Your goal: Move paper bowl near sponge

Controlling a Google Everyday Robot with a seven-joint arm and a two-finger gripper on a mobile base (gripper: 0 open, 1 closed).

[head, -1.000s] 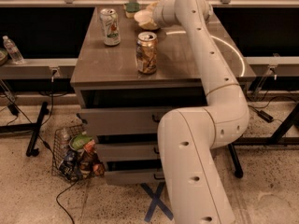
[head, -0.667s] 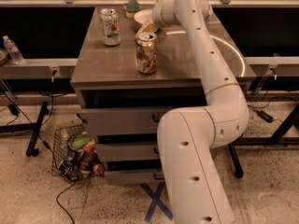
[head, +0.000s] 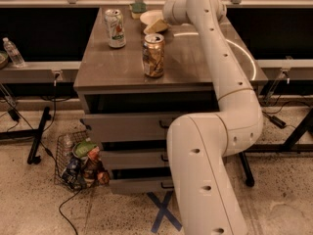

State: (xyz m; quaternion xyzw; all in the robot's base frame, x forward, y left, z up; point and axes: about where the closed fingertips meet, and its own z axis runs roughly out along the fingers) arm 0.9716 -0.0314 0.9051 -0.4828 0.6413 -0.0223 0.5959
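Plainly the biggest thing in view is the robot's white arm, which rises from the floor in front of the cabinet, bends at a thick elbow on the right and reaches back over the grey top towards its far edge. The cabinet stands on a speckled floor and has three drawers in its front, each pulled out a little. A cross of blue tape is stuck to the floor beside the arm's base. Low at the cabinet's left foot sits a wire basket crammed with colourful packets and cans. At the far edge of the top lies the paper bowl, upright, with the gripper down at its near right rim and touching it; the gripper is wide open, not clamped on that rim. A gold can stands upright near the middle of the top, in front of the bowl and apart from it. A green and white can stands upright to the bowl's left. The sponge sits just behind and left of the bowl, at the very back edge. A water bottle stands on a ledge far to the left.
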